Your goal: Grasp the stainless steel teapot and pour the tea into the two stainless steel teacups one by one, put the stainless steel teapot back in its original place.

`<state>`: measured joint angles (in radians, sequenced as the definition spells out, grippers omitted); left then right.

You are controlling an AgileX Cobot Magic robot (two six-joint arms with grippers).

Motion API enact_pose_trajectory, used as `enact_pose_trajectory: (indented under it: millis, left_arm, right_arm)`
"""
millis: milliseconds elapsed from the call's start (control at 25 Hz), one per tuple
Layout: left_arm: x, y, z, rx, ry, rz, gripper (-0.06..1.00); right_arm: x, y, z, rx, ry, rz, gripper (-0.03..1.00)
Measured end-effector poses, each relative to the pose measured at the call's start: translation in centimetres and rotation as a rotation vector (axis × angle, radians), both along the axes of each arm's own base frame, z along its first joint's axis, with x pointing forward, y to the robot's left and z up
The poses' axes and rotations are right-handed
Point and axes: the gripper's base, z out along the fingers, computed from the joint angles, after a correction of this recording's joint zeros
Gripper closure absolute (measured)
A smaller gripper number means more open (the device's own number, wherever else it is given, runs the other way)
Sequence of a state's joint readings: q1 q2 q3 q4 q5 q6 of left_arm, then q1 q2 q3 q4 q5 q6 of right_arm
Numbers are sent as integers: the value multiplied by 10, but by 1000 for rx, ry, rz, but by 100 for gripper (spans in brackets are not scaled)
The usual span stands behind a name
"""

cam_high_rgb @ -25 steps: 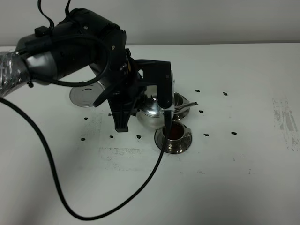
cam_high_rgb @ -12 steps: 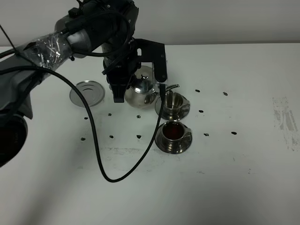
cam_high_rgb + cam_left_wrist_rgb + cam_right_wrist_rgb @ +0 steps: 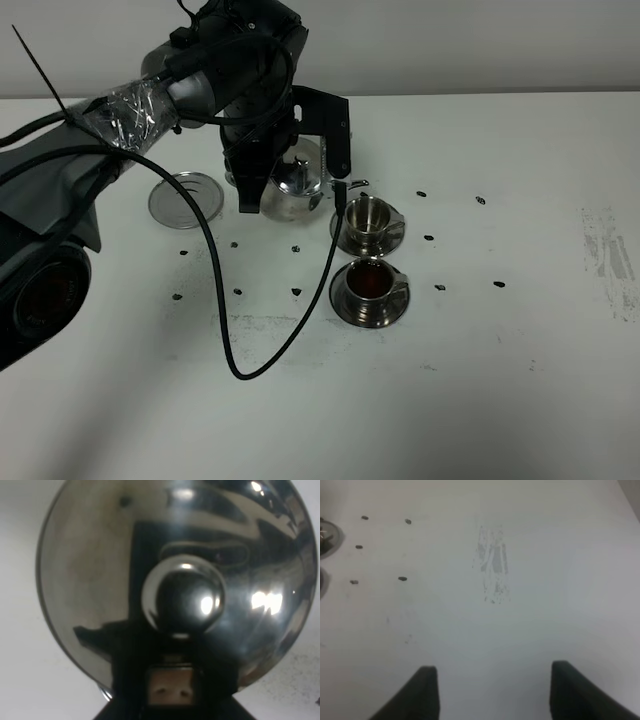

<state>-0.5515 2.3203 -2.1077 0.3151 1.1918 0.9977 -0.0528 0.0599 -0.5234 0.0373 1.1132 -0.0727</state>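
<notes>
Look at the high view first. Toward the far edge of the table, on the left side, a round steel plate lies flat. Just to its right, your left gripper is closed on the stainless steel teapot. The pot looks upright, and its thin spout points at the far teacup, close to its rim. You cannot tell from here if the pot touches the table.

The near teacup stands just in front of the far one, toward the near edge, and holds reddish-brown tea. Each cup is on its own saucer.

The left wrist view shows only the pot's shiny lid and round knob, very close.

The right gripper shows only in its own wrist view. Its jaws are wide apart over bare table, near a grey scuffed patch.
</notes>
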Motion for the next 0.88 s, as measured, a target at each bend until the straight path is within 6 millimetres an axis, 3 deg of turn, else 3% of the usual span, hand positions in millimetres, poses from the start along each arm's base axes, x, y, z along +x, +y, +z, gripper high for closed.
enact_pose_trajectory:
  millis: [880]
  left_arm:
    - [-1, -11, -8, 180, -49, -143, 77]
  right_arm:
    - [0, 0, 0, 0, 0, 0, 49]
